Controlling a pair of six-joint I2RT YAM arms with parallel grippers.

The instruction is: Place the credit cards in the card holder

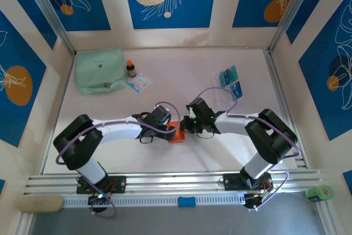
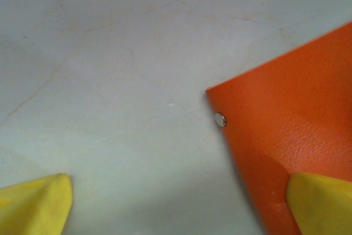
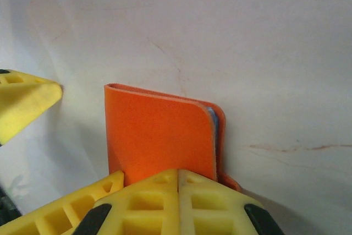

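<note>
Right pincer [image 3: 179,179] grips card holder [image 3: 158,136]; scuffed white table [image 3: 258,42], blue-panelled walls [image 1: 192,4].

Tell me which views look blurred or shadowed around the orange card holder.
Left wrist: card holder crisp, grain and stud clear, left fingertips blurred in the corners. Right wrist: holder sharp, soft shadow beside it on the table. Top external: even light, no harsh glare.

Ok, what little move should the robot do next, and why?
Probably lower the left gripper to pin the small orange fold-over card holder flat. Its jaws stand wide open, straddling the flat flap's edge, while the right gripper, jaws shut, pinches the other flap upright.
</note>
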